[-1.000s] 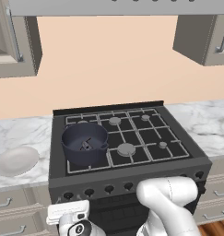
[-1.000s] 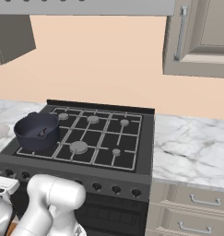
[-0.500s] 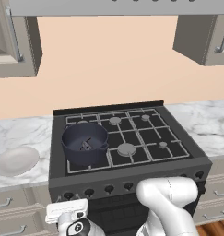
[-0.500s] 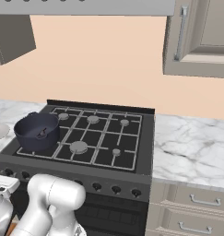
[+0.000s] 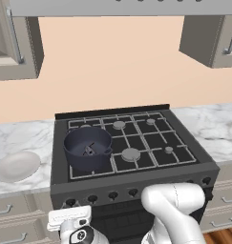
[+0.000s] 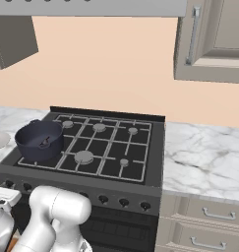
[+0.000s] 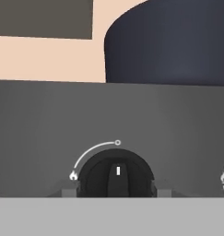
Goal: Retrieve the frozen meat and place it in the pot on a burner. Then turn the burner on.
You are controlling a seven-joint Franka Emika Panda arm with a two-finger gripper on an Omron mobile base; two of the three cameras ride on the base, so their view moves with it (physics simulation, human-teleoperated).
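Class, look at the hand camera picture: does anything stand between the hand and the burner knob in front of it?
Nothing visible does. The knob sits straight ahead of the hand on the stove's front panel, its white mark pointing up, with no object across it. The pot rises above and behind the panel, out of the path.

from here i count one pot (image 5: 88, 147), one lump of frozen meat (image 5: 89, 151) inside it, and one white plate (image 5: 16, 166) on the counter. the stove (image 5: 136, 174) has six burners. along its front panel i see six knobs in the left base view. two knobs show in the hand view.
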